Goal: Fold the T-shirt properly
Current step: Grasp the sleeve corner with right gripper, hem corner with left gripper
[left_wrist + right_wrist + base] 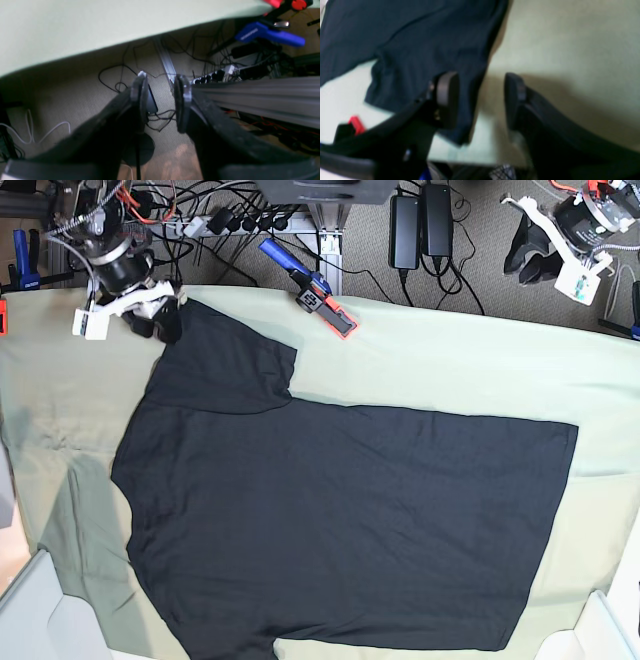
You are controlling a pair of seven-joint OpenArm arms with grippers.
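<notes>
At the sleeve corner of the T-shirt (340, 510), the right gripper (480, 100) hangs spread and empty, far nearer than the half-open left gripper (158, 100) off-table.

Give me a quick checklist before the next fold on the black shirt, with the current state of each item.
1. T-shirt lying flat, plain side up: ok.
2. Right hand open, holding nothing: ok.
3. Right hand near the sleeve: ok.
4. Left hand open, empty: ok.
5. Left hand over the shirt: not ok, it is beyond the table cloth edge.
6. Blue clamp off the shirt: ok.
</notes>
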